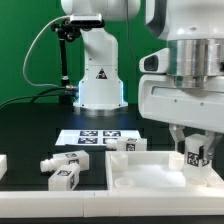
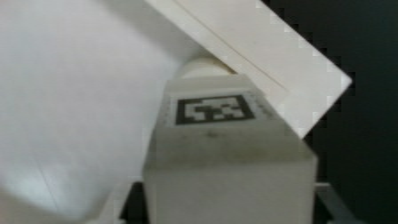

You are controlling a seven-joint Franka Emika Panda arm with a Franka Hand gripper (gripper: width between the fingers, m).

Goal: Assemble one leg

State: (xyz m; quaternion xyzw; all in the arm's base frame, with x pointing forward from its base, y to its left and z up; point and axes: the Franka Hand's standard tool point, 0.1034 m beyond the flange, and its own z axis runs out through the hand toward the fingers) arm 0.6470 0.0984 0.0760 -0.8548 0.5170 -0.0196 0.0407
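My gripper (image 1: 196, 150) is shut on a white leg (image 1: 197, 153) with a black-and-white tag. It holds the leg upright over the near right corner of the large flat white panel (image 1: 140, 172). In the wrist view the leg (image 2: 217, 130) fills the space between my fingers (image 2: 135, 203). Its narrower end points at the panel (image 2: 71, 110), close to the raised rim (image 2: 276, 65). I cannot tell whether it touches the panel. Three more legs lie on the table, two (image 1: 62, 172) to the exterior view's left of the panel and one (image 1: 125, 143) behind it.
The marker board (image 1: 92, 135) lies behind the panel, in front of the arm's white base (image 1: 98, 85). Another white part (image 1: 3, 165) shows at the exterior view's left edge. The tabletop is black.
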